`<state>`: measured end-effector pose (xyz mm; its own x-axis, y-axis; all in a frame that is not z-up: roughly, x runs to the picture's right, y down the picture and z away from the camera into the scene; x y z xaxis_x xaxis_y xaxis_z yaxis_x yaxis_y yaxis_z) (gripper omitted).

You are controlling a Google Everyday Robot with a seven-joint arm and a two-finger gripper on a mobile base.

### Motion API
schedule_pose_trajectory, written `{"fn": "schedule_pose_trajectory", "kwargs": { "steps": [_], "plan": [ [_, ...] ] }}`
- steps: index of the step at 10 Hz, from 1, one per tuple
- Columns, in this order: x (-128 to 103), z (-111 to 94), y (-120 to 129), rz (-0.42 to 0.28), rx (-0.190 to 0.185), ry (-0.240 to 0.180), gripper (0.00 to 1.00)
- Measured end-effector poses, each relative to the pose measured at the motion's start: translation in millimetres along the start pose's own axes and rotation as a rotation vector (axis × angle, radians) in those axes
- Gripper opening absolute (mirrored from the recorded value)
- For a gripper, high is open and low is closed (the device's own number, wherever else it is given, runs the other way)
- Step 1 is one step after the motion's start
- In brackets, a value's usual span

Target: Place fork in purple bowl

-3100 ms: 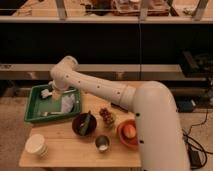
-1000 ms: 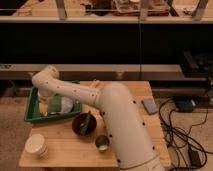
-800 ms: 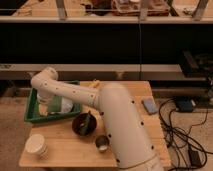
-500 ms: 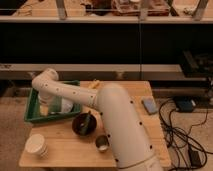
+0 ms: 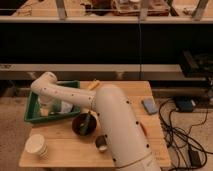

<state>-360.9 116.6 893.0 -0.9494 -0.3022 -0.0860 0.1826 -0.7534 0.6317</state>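
Biggest change from about three seconds back: the arm [image 5: 112,120] has swung way over to the left. Its fat white body now lies across the right half of the table [image 5: 65,156] and covers nearly all of the orange bowl [image 5: 143,128], with just a thin orange edge peeking out on the arm's right side. Over the last second it barely shifts, the elbow only sinks a touch.

The gripper [image 5: 47,105] is down inside the green tray [image 5: 29,112] at the back-left of the table, in the tray's left part, right under the bent elbow. Whether the claw is apart, together or clamped on something, I honestly can't tell.

I can't firmly pick out the fork either. There's pale clutter [image 5: 62,106] in the tray just right of the gripper, and a slim pale streak [image 5: 90,121] leaning inside the purple bowl [image 5: 80,126], and I can't say which one is it.

The purple bowl sits just in front of the tray's right end, tucked against the arm's left edge. A small metal cup [image 5: 101,143] stands near it toward the front, a white paper cup [image 5: 37,145] is well apart at the front-left corner, and a blue-grey pad [image 5: 149,105] lies on the table's right side
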Motion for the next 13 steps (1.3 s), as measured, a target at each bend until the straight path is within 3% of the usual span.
{"fn": "schedule_pose_trajectory", "kwargs": {
  "steps": [3,9,13],
  "plan": [
    [-1.2,9.3,-1.9,-0.002,0.005,-0.016,0.63],
    [-4.7,18.2,2.5,-0.012,-0.004,-0.035,0.1],
    [-5.6,18.4,2.4,-0.01,-0.004,-0.037,0.09]
  ]
}}
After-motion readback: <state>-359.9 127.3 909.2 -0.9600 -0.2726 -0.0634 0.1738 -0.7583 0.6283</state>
